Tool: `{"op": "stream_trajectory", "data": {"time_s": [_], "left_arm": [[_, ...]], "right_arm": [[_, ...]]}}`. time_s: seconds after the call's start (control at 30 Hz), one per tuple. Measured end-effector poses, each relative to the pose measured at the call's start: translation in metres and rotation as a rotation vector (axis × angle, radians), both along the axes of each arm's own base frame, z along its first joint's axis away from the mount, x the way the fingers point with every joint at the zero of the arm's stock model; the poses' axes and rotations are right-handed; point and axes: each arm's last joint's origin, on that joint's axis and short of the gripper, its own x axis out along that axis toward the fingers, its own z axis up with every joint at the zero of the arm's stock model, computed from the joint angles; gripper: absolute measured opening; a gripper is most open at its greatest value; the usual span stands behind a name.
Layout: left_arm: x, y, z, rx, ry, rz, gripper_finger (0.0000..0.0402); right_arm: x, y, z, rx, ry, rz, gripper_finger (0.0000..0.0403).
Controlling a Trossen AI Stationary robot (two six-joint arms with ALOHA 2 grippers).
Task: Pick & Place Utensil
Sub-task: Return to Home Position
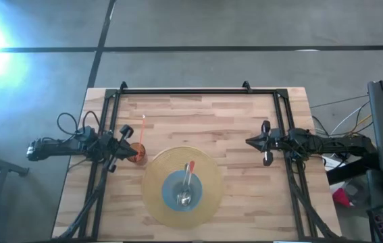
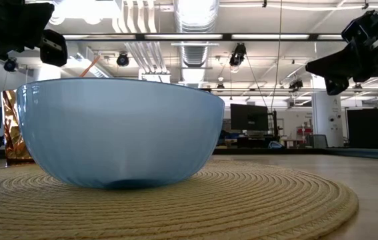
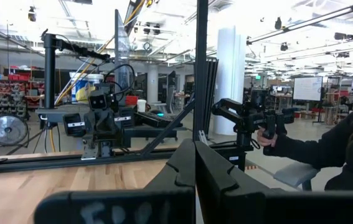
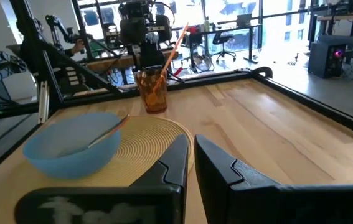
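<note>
Dark left tool [image 3: 195, 149], right tool [image 4: 192, 142] closed, empty.

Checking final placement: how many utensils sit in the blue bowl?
2. A silver spoon and an orange-handled utensil lie close together in the blue bowl on the mat. Anything beneath them would be hidden.

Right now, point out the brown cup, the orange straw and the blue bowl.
brown cup [image 4: 153, 93], right wrist view, on its side wall.
orange straw [image 4: 179, 40], right wrist view, on the shaft above the cup.
blue bowl [image 2: 119, 133], low view, on its outer wall.
</note>
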Motion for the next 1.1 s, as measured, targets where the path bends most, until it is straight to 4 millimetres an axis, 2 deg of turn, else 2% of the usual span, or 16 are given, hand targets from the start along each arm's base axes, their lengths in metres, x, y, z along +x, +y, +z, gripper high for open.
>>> {"op": "stream_trajectory", "data": {"time_s": [1.1], "left_arm": [[0.0,0.0,0.0,0.0,0.0,0.0,0.0]], "right_arm": [[0.0007,0.0,-0.0016,-0.001,0.017,-0.001,0.0027]]}}
